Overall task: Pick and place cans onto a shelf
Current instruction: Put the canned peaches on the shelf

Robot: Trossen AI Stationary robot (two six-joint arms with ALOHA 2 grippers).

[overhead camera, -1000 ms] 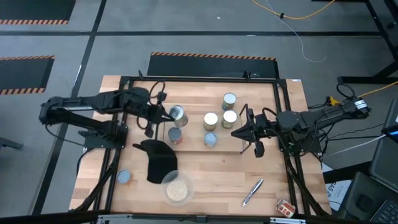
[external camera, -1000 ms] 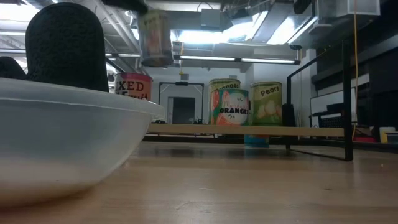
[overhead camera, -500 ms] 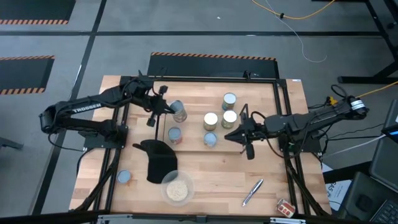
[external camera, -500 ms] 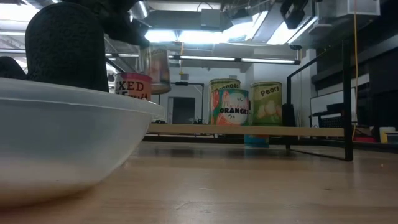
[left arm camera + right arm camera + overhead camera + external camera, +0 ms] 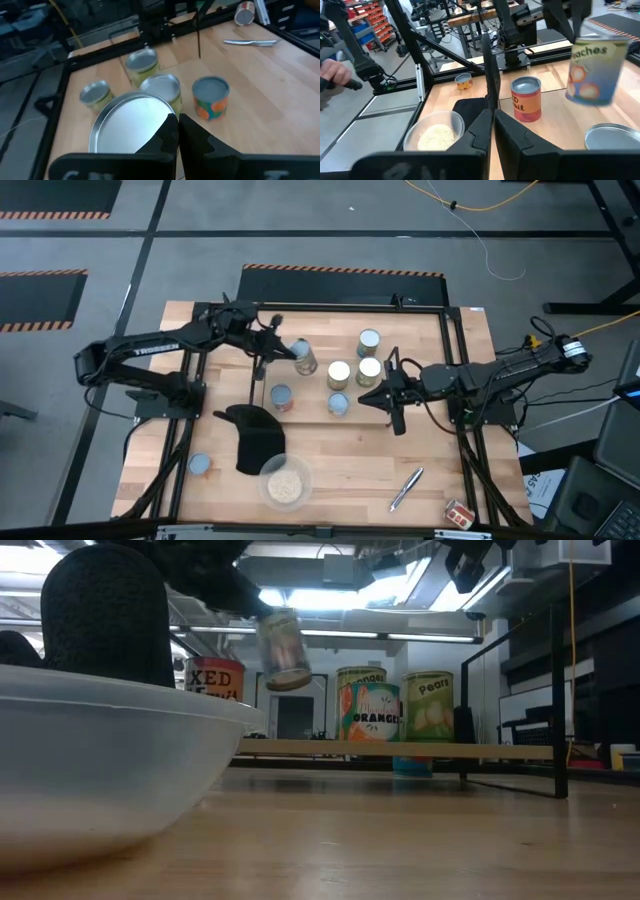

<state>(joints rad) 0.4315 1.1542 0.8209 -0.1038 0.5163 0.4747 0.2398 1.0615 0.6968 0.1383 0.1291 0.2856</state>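
Note:
My left gripper [image 5: 280, 348] is shut on a pale-labelled peach can [image 5: 304, 358] and holds it in the air over the left part of the shelf [image 5: 420, 748]. The can also shows in the low view [image 5: 282, 650] and the right wrist view [image 5: 596, 67]. Four cans [image 5: 339, 375] [image 5: 369, 342] [image 5: 369, 370] stand upright on the shelf's board. Two pale-blue-topped cans [image 5: 338, 404] [image 5: 281, 398] stand on its near side. My right gripper [image 5: 386, 396] is shut and empty, raised at the shelf's right end. My left gripper holds the peach can at its upper end, near the silvery top [image 5: 127, 125], coming from above and from the table's left. The fingers [image 5: 172, 132] stand in front of the place of contact, so the kind of hold cannot be told. The can hangs tilted, clear of the shelf.
A clear bowl of pale grains [image 5: 285, 485] and a black mitt-like thing [image 5: 255, 435] lie near the front. A lone can [image 5: 200, 464] stands front left. A silver pen [image 5: 406, 488] and a small tin on its side [image 5: 459, 513] lie front right. A black frame [image 5: 455, 370] rims the table.
My left gripper has carried the peach can toward the table's right and down toward the shelf, and the can has tipped from upright to tilted. My right gripper has moved a little toward the table's left, closer to the cans on the shelf.

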